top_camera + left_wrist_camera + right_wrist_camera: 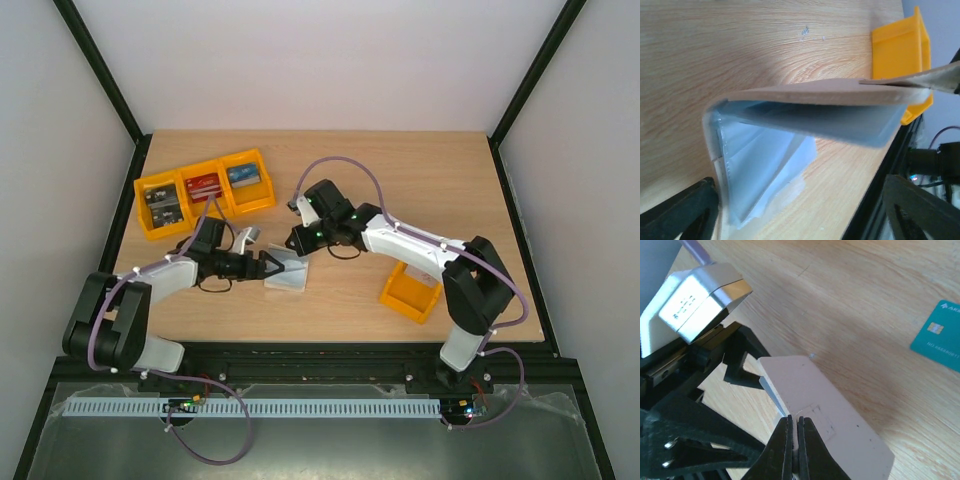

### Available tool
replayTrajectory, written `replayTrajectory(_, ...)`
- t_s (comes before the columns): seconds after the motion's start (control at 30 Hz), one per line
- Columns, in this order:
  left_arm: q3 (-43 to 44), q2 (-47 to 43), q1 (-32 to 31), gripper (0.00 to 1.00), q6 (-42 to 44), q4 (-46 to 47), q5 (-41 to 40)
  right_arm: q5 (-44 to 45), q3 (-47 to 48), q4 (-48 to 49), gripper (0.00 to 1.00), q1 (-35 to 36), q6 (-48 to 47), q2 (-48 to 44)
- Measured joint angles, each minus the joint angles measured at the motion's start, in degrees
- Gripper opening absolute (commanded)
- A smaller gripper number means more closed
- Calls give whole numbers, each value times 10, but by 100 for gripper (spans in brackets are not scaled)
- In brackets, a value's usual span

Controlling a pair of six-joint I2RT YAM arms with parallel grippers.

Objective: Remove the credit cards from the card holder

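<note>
The right gripper (792, 422) is clamping its jaws on the cover (830, 410) of the card holder (286, 278) at mid counter (420, 170), propping it open; the left gripper (268, 264) is hovering just left, jaws apart. It should be entering a sleeve (765, 165) squarely.

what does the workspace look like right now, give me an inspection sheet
surface: wooden table, pale grain
job's things: card holder mid-table, cover lifted; teal card lying flat on the wood
clutter: three orange bins back left, items inside; single orange bin by the right arm
pincers: left pincer open at the holder; right pincer shut on its cover
cables: purple cables looping along both arms
surroundings: white walls, black frame
</note>
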Motion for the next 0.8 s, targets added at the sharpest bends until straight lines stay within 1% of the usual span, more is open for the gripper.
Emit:
replayTrajectory(0.13,-10,26,-4,66,-1,36,-14,-16,-12,7,2,0,4,1)
replayTrajectory(0.23,-27,50,-4,57,-5,68,-26,-22,-26,19,2,-1,10,1)
replayTrajectory(0.37,-35,64,-5,54,-12,88,-47,-33,-34,28,2,-2,16,5)
replayTrajectory(0.5,-35,76,-7,43,-13,107,-69,-48,-36,44,2,-3,25,16)
replayTrajectory(0.53,-35,78,-8,38,-15,110,-71,-50,-37,46,2,-3,27,19)
replayTrajectory(0.57,-36,80,-10,32,-14,113,-76,-52,-39,49,6,-3,29,24)
replayTrajectory(0.6,-36,80,-12,25,-14,114,-80,-54,-40,52,14,-3,30,27)
replayTrajectory(0.67,-36,83,-14,10,-20,115,-86,-56,-46,57,35,-3,31,35)
replayTrajectory(0.7,-37,84,-15,5,-19,114,-89,-57,-48,58,43,-3,33,38)
replayTrajectory(0.77,-38,85,-16,2,-18,115,-89,-58,-53,60,54,-3,29,43)
replayTrajectory(0.8,-38,85,-16,2,-20,116,-89,-58,-54,61,56,-3,24,45)
